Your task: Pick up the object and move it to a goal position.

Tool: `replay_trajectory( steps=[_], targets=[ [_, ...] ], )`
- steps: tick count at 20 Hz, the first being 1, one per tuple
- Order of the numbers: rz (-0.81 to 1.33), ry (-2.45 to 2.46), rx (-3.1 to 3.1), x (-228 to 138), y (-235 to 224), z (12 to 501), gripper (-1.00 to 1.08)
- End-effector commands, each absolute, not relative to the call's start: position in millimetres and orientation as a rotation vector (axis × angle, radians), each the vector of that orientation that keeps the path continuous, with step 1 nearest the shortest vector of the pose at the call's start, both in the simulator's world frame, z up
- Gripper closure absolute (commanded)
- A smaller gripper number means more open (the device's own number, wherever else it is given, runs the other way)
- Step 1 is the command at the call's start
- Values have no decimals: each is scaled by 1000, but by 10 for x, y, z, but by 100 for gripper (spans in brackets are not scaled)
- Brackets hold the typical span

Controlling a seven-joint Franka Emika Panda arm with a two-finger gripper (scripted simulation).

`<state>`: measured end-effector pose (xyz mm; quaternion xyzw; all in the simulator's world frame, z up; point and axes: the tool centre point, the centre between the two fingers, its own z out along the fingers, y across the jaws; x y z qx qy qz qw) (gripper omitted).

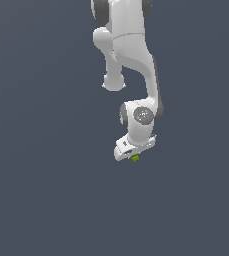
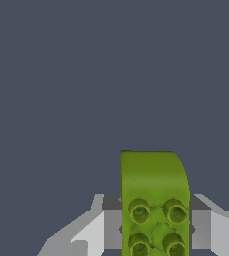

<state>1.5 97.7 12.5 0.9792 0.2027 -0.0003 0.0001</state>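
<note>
The object is a small lime-green studded block. In the exterior view it peeks out just under the white hand of the arm. In the wrist view it fills the space between the two grey-white fingers, which press against its two sides. My gripper is shut on the block and holds it; in the wrist view the gripper shows only its fingertips beside the block. Several round studs with darker green centres face the wrist camera.
A plain dark grey-blue surface fills the background in both views. The white arm comes down from the upper middle of the exterior view. No other objects or edges show.
</note>
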Motion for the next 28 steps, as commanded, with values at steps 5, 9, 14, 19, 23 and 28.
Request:
replay_trajectory(
  steps=[5, 9, 14, 19, 23, 28],
  targets=[
    [0, 637, 3076, -7, 1044, 189, 108],
    [0, 637, 3076, -60, 1194, 336, 108],
    [0, 638, 3075, -173, 1523, 655, 108],
    [0, 638, 3075, -303, 1924, 1047, 108],
    [0, 638, 3075, -375, 2175, 1291, 108],
    [0, 638, 3076, -418, 2355, 1462, 108]
  ],
)
